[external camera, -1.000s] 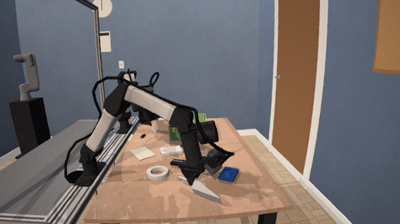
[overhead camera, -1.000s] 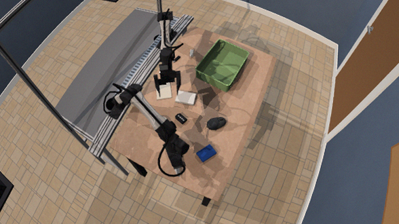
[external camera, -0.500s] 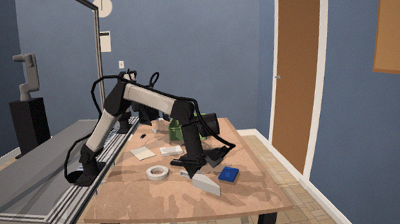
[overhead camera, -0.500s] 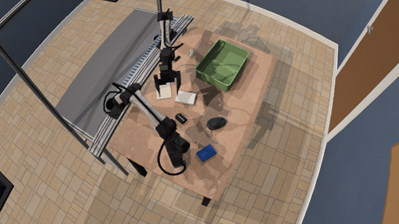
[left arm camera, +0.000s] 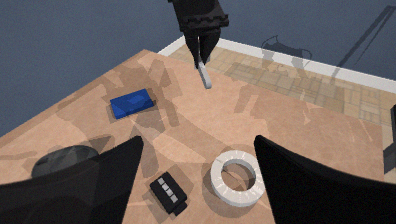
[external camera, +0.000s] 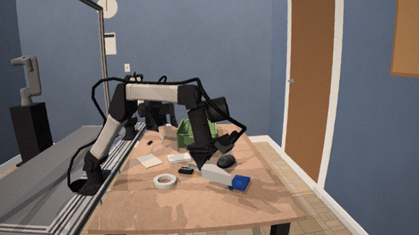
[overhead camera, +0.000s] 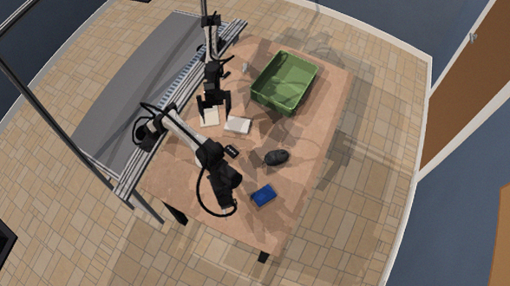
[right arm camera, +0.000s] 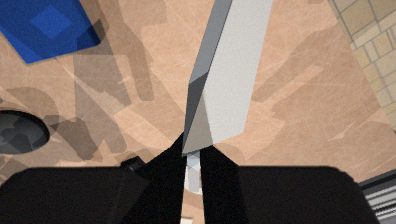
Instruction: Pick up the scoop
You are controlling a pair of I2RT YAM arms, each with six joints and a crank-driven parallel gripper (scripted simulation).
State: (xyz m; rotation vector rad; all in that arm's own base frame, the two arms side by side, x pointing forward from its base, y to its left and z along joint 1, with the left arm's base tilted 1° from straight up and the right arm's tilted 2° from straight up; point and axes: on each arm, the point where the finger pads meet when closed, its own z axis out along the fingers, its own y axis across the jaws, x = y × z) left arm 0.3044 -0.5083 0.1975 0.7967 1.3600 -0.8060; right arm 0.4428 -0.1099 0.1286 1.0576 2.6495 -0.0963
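Note:
The grey-white scoop (external camera: 215,174) (right arm camera: 235,75) is held by its handle in my right gripper (external camera: 200,166) (left arm camera: 201,64) (right arm camera: 193,134). The fingers are closed on the thin handle near the blade; the handle's free end sticks out past them. The scoop appears raised a little above the table, blade outward. In the top view the arm hides nearly all of it. My left gripper (overhead camera: 215,118) (left arm camera: 198,138) is open and empty, above the notepad and white box area, far from the scoop.
A blue box (overhead camera: 263,195) (left arm camera: 132,103) lies near the scoop's blade side. A black mouse (overhead camera: 276,157), a white tape ring (external camera: 165,178) (left arm camera: 237,178), a small black block (external camera: 185,170) (left arm camera: 168,192) and a white box (overhead camera: 238,125) lie on the table (overhead camera: 327,117). A green bin (overhead camera: 272,106) stands at the far end.

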